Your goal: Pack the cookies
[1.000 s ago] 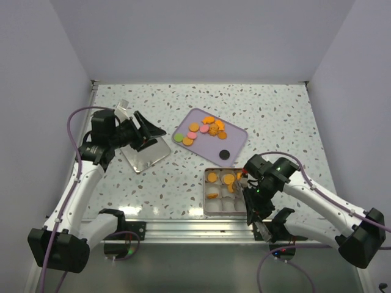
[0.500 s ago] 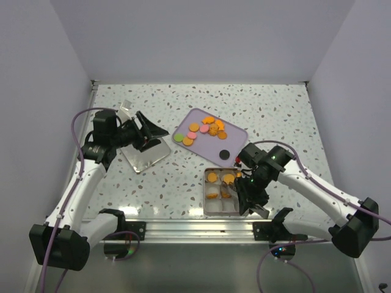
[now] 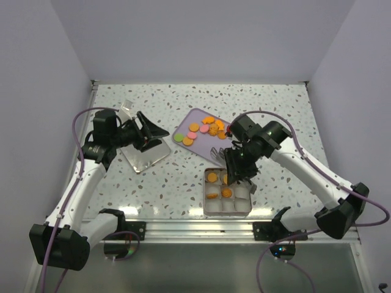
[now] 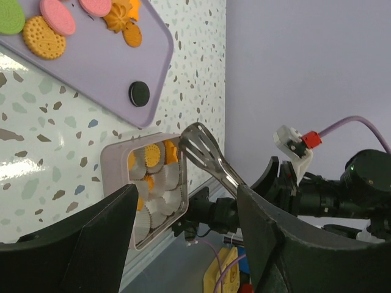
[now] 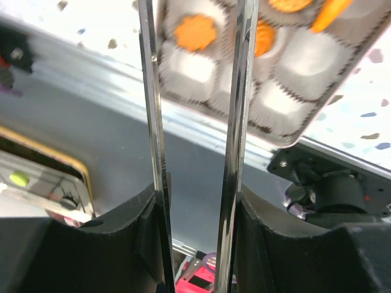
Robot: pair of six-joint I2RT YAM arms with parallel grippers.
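Gripping tongs [image 4: 208, 160] in the right claw [image 5: 195, 210] near the tin [image 3: 229, 207], with the left claw [image 4: 186, 195] spread apart, left of the cookies [image 3: 208, 128].

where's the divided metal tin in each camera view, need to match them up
Top external: the tin lies bottom centre, just ahead of the arm bases.
Left wrist: the tin is lower left of centre, at the table's edge.
Right wrist: the tin runs across the top, behind the two blades.
Shared landmark: the tongs, close by the tin in every view.
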